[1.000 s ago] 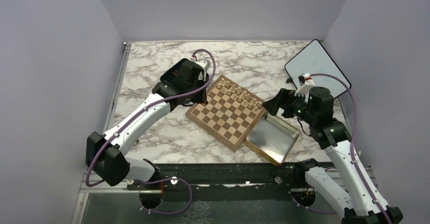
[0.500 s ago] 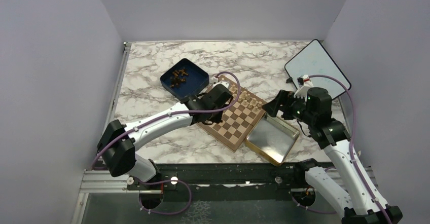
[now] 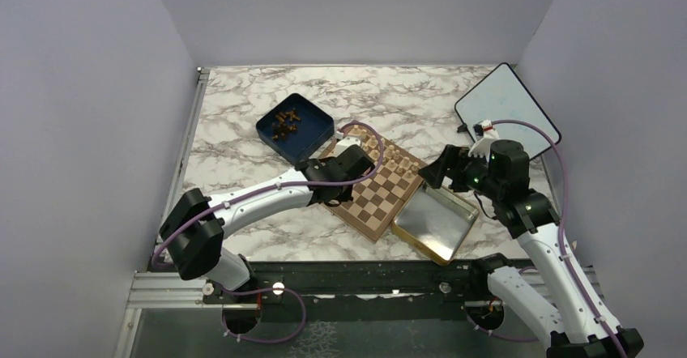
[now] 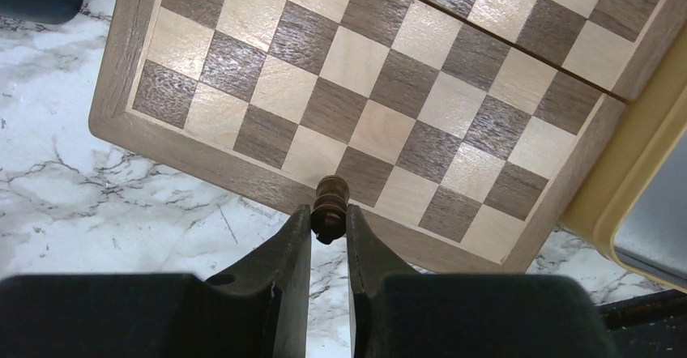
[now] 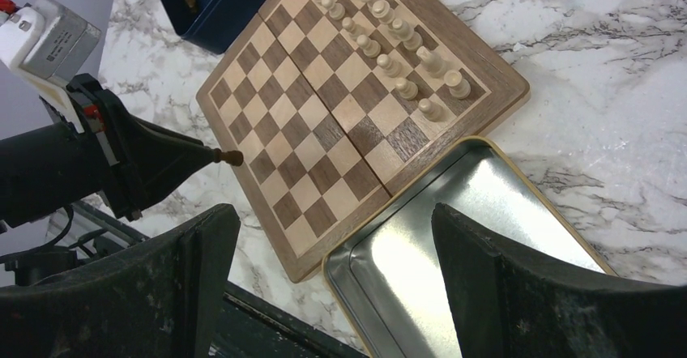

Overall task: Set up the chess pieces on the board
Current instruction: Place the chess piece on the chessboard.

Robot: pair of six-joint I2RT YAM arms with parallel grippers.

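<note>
Gripping one dark chess piece (image 4: 330,198): left fingers (image 4: 293,249) clamped on its upper part, held over the board (image 4: 366,74) border that faces the surface's near-left corner. Board sits mid-surface. Right fingers (image 5: 190,285) spread wide, holding nothing, above board and tray (image 5: 478,144). Other dark pieces (image 3: 284,120) in blue box (image 3: 309,133), toward the far-left corner.

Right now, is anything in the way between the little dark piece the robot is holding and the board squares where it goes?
No, nothing visible. The left arm's jaws pinch the dark piece right at the edge of the board, and the squares beside it are bare. The pale pieces stand only along the opposite side.
</note>
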